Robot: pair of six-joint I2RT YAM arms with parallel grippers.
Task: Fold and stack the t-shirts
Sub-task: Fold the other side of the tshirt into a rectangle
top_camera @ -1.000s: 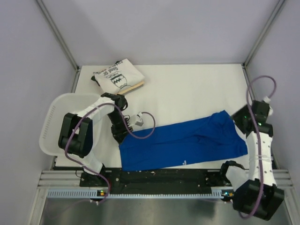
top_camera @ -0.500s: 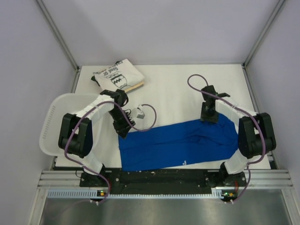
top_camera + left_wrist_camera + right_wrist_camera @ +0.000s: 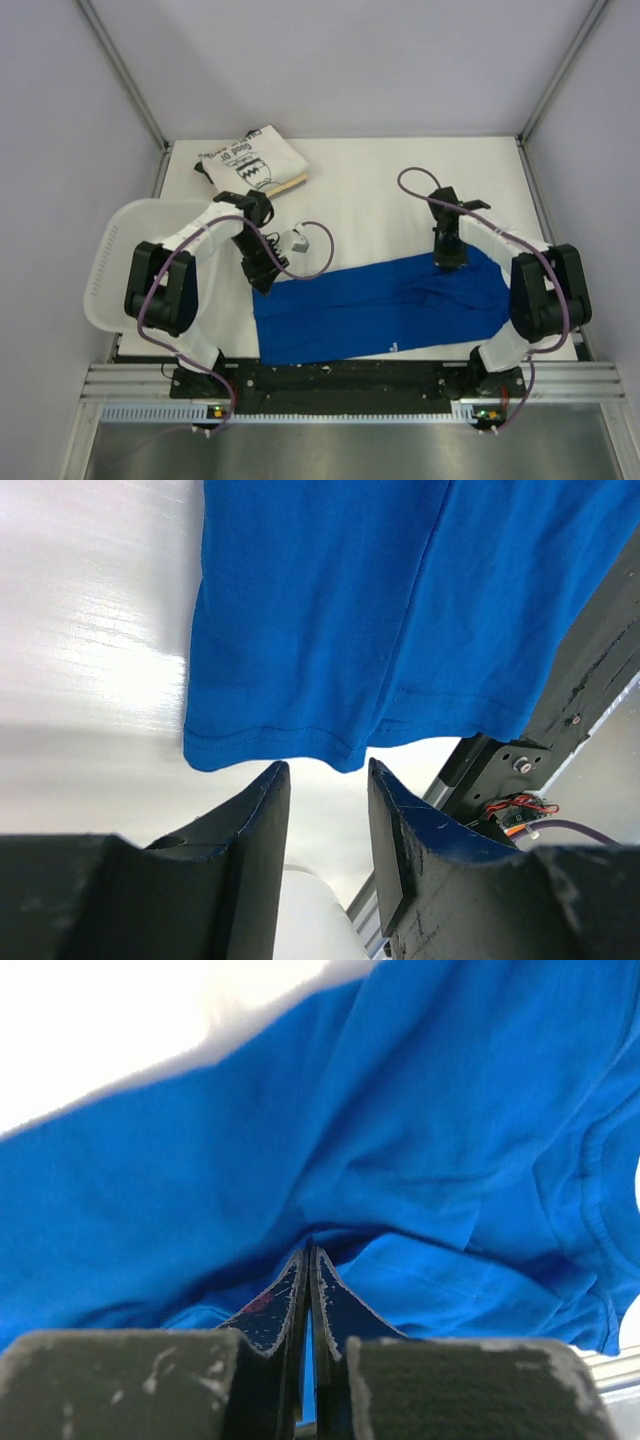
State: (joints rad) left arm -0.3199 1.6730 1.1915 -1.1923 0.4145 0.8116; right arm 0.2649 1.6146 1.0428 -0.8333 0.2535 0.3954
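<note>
left claw (image 3: pixel 320 772) spread beside blue t-shirt (image 3: pixel 380 305), right claw (image 3: pixel 308 1256) pinching it, white t-shirt (image 3: pixel 250 160) lettering unreadable

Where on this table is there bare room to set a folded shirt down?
Bare table lies beyond the blue shirt, from the white shirt across to the far right corner. The near strip is crowded: blue shirt, left pincer and right pincer at its far edge.
</note>
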